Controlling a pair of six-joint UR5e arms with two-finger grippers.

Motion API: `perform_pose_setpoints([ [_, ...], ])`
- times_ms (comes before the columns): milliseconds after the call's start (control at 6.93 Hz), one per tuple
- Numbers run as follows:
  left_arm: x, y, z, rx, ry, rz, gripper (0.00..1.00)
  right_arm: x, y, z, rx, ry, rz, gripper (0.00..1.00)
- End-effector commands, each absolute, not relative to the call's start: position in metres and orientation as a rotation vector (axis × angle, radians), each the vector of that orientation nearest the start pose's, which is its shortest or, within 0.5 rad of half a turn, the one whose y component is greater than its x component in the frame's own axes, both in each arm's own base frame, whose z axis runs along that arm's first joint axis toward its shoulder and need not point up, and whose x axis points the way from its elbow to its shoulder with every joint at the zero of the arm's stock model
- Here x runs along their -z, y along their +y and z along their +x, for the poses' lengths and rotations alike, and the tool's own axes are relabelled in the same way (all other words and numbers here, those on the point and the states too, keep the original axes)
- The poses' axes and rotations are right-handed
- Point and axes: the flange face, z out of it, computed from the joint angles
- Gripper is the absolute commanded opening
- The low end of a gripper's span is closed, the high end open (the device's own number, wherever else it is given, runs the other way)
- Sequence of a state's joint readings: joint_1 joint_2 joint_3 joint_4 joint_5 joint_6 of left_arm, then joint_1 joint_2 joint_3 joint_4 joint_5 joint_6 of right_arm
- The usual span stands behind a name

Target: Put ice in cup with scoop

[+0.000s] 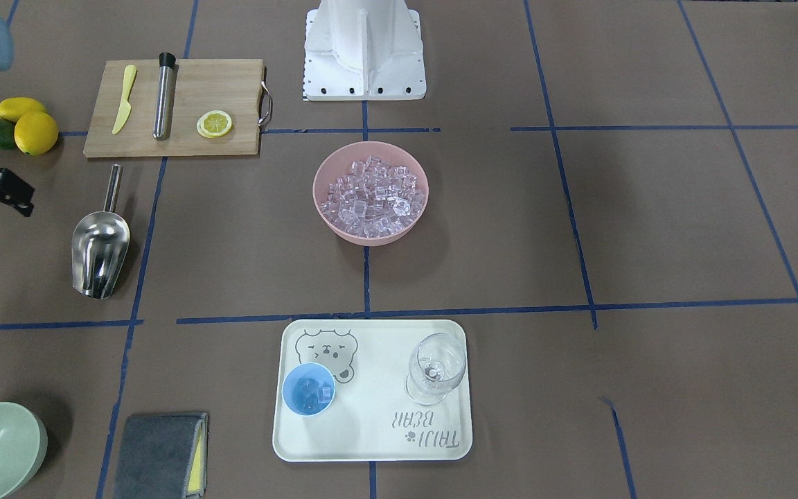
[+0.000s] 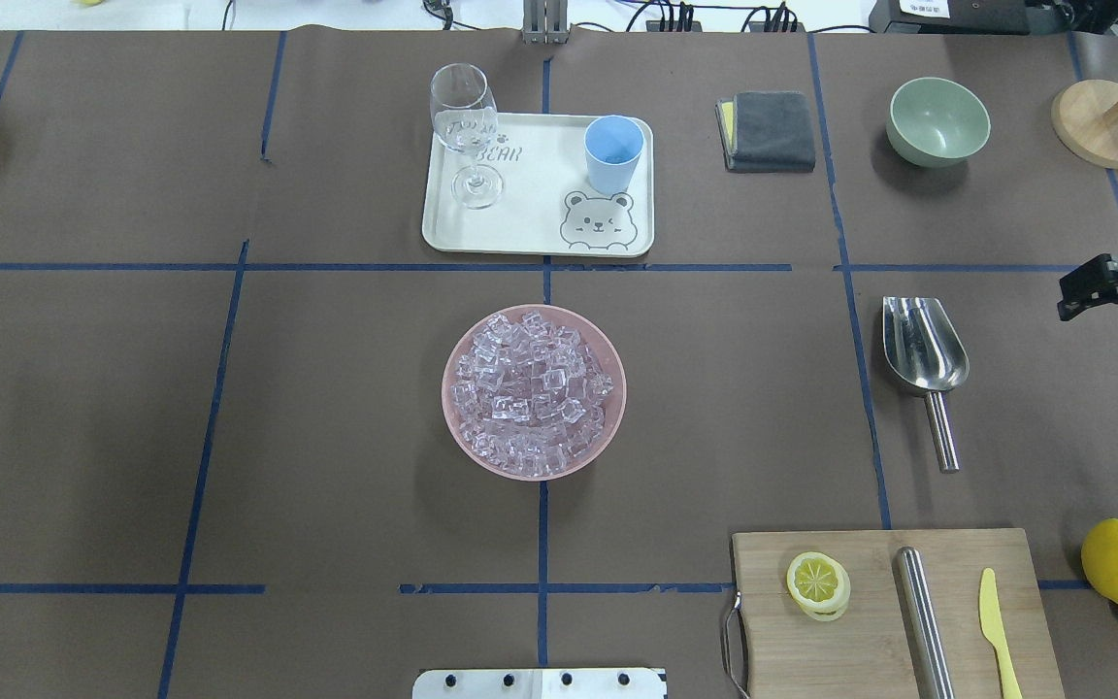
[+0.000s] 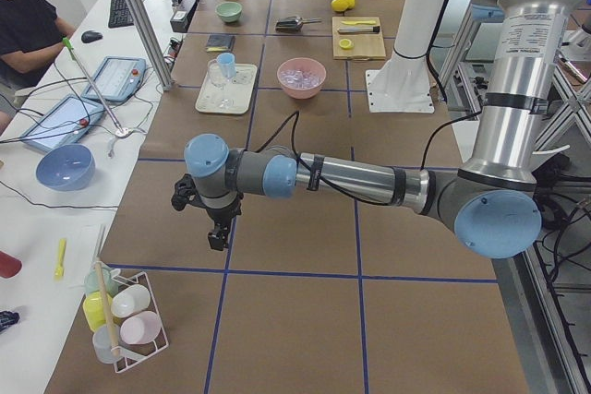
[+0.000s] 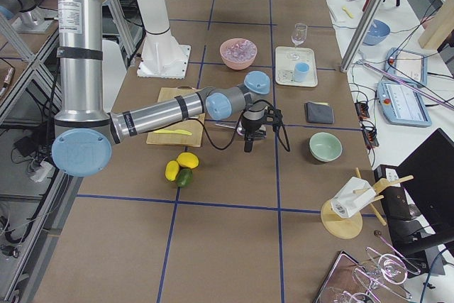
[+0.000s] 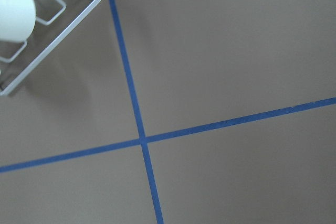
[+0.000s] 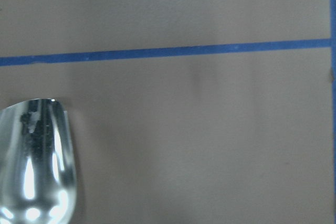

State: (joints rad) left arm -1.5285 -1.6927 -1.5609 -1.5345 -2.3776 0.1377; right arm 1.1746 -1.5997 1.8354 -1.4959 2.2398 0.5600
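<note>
My right gripper hangs near the scoop, apart from it; its jaws are wide open. Left gripper likewise open, but far from the scoop. Some ice sits in the cup.

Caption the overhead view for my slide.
Ice heaped in the pink bowl, scoop lying on the table, blue cup and wine glass on the tray, right gripper apart from the scoop.

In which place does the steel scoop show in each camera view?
Exterior front-facing: scoop at left, mid-height.
Overhead exterior: scoop at right, mid-height.
Exterior left: scoop far, top centre.
Exterior right: mostly hidden behind the right gripper; only its handle shows.
Left wrist: not in it.
Right wrist: scoop trough at bottom left.
Landmark: wooden cutting board by its handle end.
</note>
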Motion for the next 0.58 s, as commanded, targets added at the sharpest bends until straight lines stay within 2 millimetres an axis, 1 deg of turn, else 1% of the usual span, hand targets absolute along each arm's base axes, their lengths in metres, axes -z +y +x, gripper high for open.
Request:
perform_pose_setpoints([
  [0, -0.651, -0.515, -0.045, -0.261, 0.830, 0.077, 1.00, -0.596, -0.490, -0.047, -0.017, -0.750, -0.023, 1.00],
  [144, -0.652, -0.513, -0.045, -0.267, 0.830, 0.098, 1.00, -0.615, -0.485, -0.012, -0.021, -0.773, -0.013, 1.00],
  [289, -0.647, -0.519, -0.043, -0.262, 0.841, 0.103, 1.00, -0.635, -0.476, 0.017, -0.023, -0.776, -0.002, 1.00],
  [433, -0.645, -0.522, -0.042, -0.261, 0.842, 0.098, 1.00, -0.652, -0.472, 0.027, 0.028, -0.789, 0.005, 1.00],
])
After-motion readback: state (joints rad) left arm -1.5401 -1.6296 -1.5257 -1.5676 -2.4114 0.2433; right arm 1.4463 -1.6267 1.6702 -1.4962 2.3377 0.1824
